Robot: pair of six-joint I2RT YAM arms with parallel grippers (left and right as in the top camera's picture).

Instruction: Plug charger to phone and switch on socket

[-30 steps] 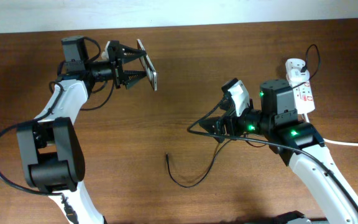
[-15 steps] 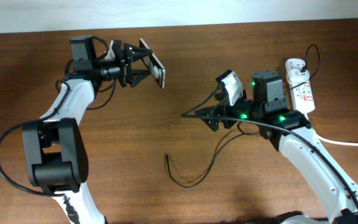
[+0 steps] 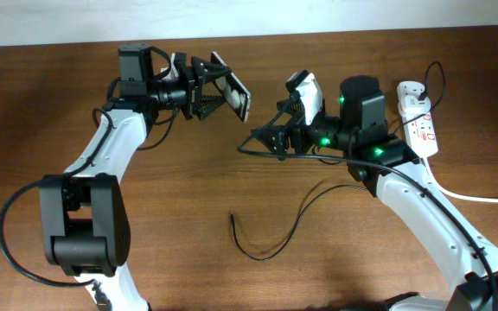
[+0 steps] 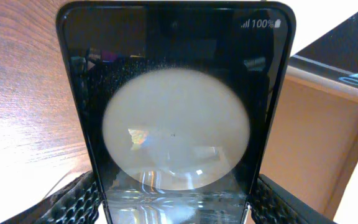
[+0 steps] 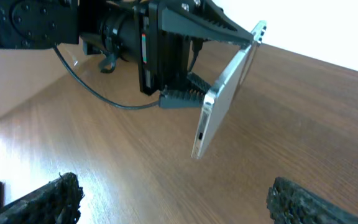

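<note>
Your left gripper (image 3: 217, 93), upper centre, clamps the phone (image 3: 236, 91) aloft, port edge offered to the right gripper (image 3: 264, 142) (jaws apart, empty). The charger (image 3: 266, 252) tip lies lower centre on the table (image 3: 171, 199).

The left end effector (image 3: 221, 93) and phone (image 3: 238, 92) moved rightward; the right end effector (image 3: 263, 138) swung left, nearing them.

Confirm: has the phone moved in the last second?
Yes. In the overhead view the phone, held in the left gripper, has shifted right, toward the fixed socket.
</note>
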